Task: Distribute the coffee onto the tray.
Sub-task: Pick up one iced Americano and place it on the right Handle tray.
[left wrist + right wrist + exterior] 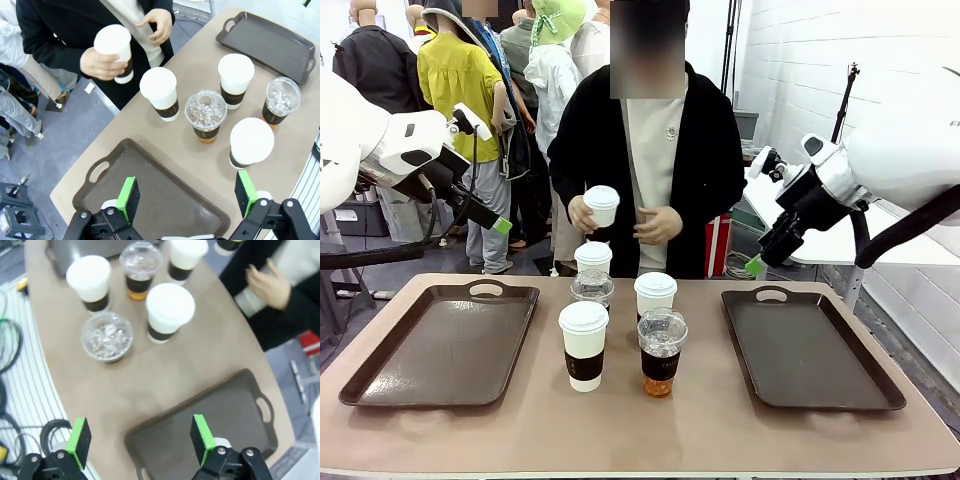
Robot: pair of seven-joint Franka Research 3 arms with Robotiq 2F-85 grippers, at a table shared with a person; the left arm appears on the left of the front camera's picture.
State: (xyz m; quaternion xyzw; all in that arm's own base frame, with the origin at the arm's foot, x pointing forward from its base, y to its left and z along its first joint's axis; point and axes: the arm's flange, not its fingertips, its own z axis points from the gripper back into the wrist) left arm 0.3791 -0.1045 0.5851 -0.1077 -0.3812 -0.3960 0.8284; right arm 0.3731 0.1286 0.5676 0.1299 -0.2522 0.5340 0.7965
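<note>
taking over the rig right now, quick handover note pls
Left tool: open, empty, raised by the left tray.
Right tool: open, empty, raised by the right tray.
Coffee: three white cups and two clear cups stand between the trays. The person's hand holds the sixth white cup above the far edge.
Done: no cup on either tray.
Left: all six cups.
</note>
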